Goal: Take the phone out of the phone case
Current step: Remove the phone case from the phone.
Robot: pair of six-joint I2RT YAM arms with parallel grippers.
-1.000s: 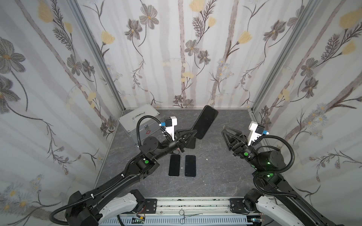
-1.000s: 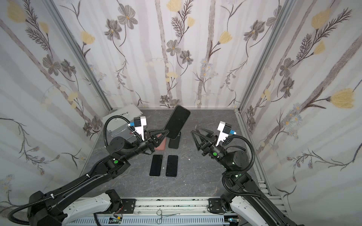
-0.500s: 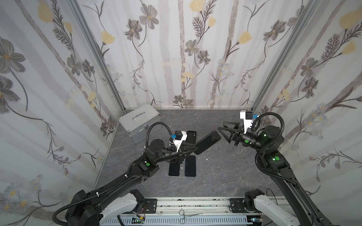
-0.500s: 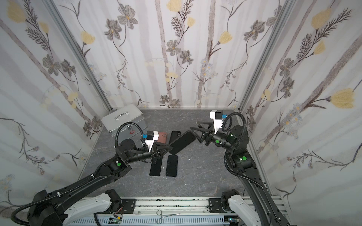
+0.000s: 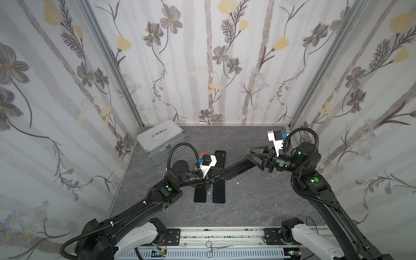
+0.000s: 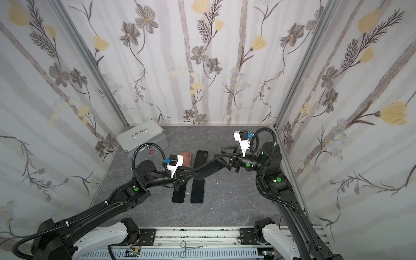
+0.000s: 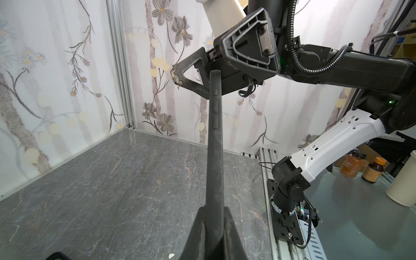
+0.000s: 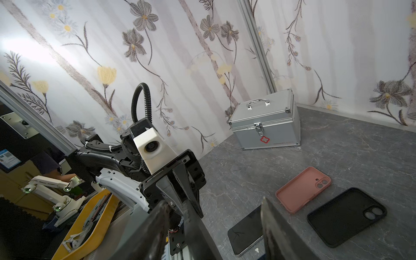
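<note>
Phone case (image 7: 215, 146) edge-on in left pincer (image 7: 215, 208), contents unseen

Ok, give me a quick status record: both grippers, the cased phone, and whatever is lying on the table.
left gripper: shut on cased phone
cased phone: held off the table, case on
right gripper: open, jaws either side of the phone's free end; contact unclear
table: bare phone beside second bare phone; pink case and black case, both empty
back corner: silver box, closed
task: phone not yet out of its case
</note>
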